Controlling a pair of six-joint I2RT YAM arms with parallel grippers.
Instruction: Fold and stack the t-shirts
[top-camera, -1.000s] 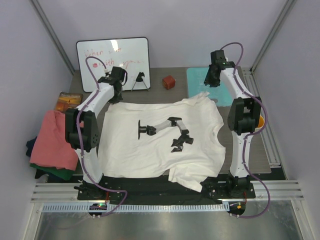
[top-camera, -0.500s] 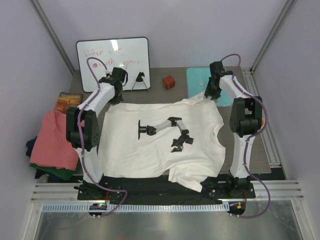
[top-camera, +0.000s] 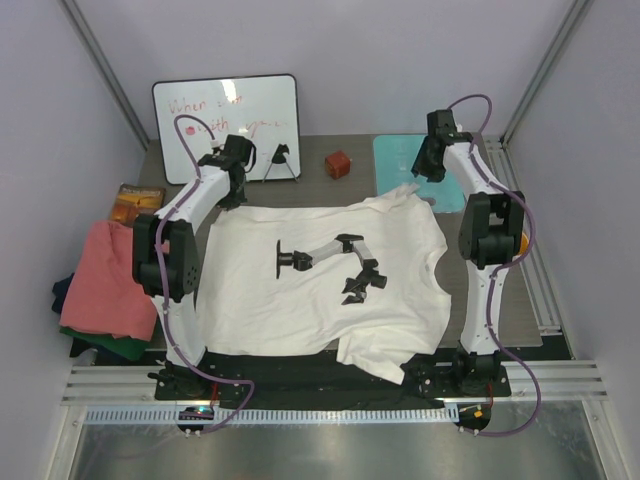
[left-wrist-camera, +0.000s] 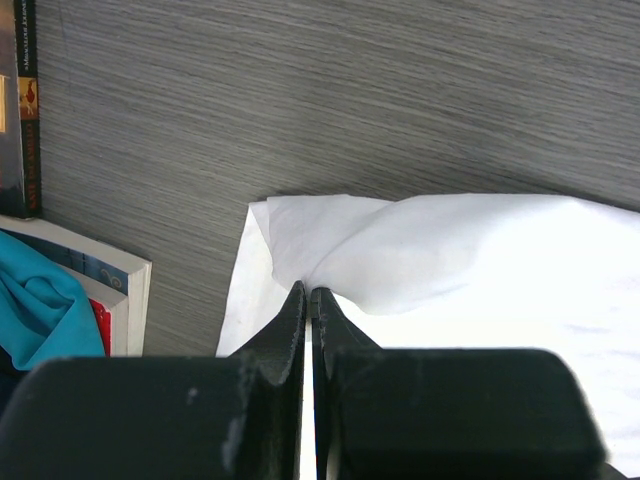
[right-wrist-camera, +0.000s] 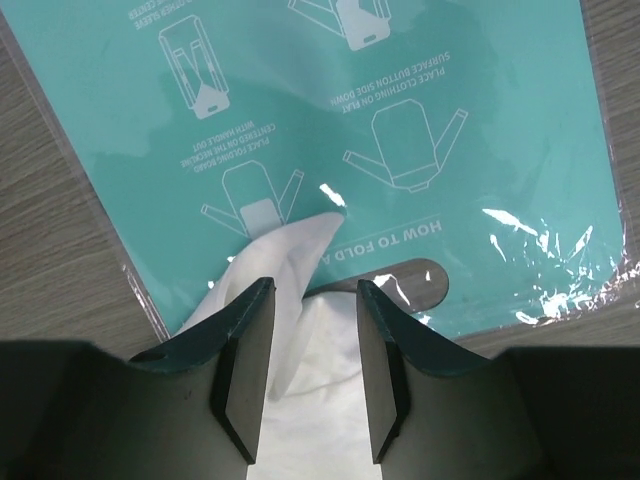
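**White shirt spread flat, one far corner pinched, the other under a released gripper**

The white t-shirt (top-camera: 320, 285) lies spread across the middle of the table (left-wrist-camera: 350, 90), a dark print on its front facing up. Its far left corner is bunched up and clamped between the closed fingers of the left gripper (left-wrist-camera: 308, 292), low over the table. Its far right sleeve tip rests on the teal mat (right-wrist-camera: 400, 120), which carries printed folding diagrams. The right gripper (right-wrist-camera: 313, 290) hangs over that tip with its jaws apart, holding nothing.

At the table's left edge, apart from the white shirt, sits a pile of shirts: the salmon-pink t-shirt (top-camera: 105, 280) on top, the dark green t-shirt (top-camera: 110, 347) and the navy t-shirt (top-camera: 62, 292) showing beneath it. A book (left-wrist-camera: 90, 290) lies near the left gripper. A whiteboard (top-camera: 226, 118) and a red block (top-camera: 338, 164) stand along the far side.
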